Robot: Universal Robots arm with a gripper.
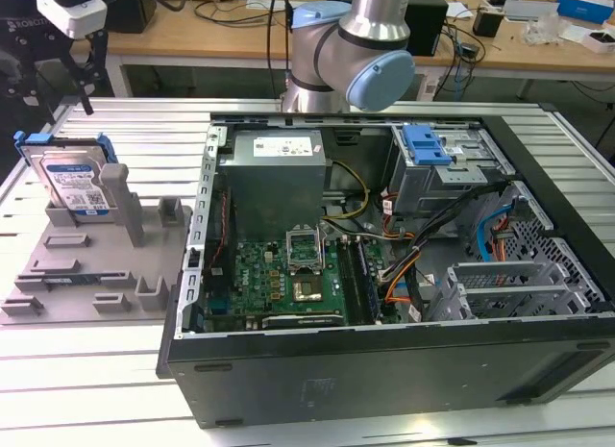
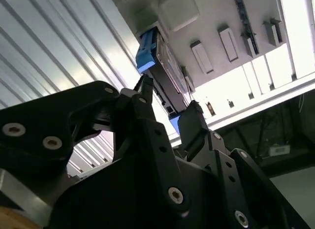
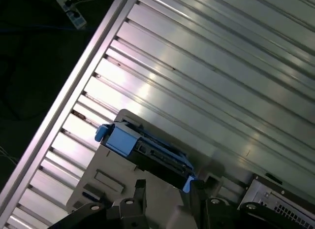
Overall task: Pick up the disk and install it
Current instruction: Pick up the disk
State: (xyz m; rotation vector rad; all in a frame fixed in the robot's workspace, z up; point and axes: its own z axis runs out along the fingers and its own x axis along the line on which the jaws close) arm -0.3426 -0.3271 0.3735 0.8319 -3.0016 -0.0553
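Observation:
The disk [image 1: 72, 183], a silver drive with a blue-and-white label in a blue bracket, stands on edge in the grey holder [image 1: 86, 264] at the exterior view's left. My gripper [image 1: 72, 89] hangs open just above its top edge, apart from it. In both wrist views the disk [image 2: 165, 76] [image 3: 147, 152] lies beyond the gripper [image 2: 170, 103] [image 3: 167, 187], seen through the gap between the two black fingers [image 2: 144, 88]. Nothing is held.
An open computer case [image 1: 384, 370] lies on the ribbed aluminium table [image 1: 115, 389], to the exterior view's right of the holder. Its drive cage with a blue latch [image 1: 423, 144] sits at the far right corner. The arm's base [image 1: 346, 53] stands behind the case. A cluttered bench runs along the back.

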